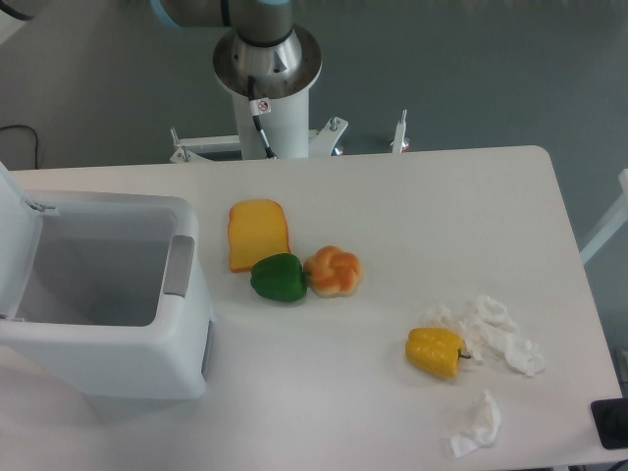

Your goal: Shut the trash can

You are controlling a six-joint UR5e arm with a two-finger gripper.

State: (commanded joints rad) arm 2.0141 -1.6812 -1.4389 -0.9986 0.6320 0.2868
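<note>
No fingers show; only the arm's base column (267, 74) stands at the far edge, so their state cannot be told; the bin (108, 299) sits at the table's (392, 196) left, lid (18, 226) raised on its left side, grey latch (179, 266) on its right rim; toast (258, 234), green pepper (279, 278) and bun (334, 271) cluster mid-table; yellow pepper (437, 351) touches crumpled tissue (496, 334) near right.

Robot lab, pedestal-mounted arm (265, 69), white table (392, 196), toy food
</note>
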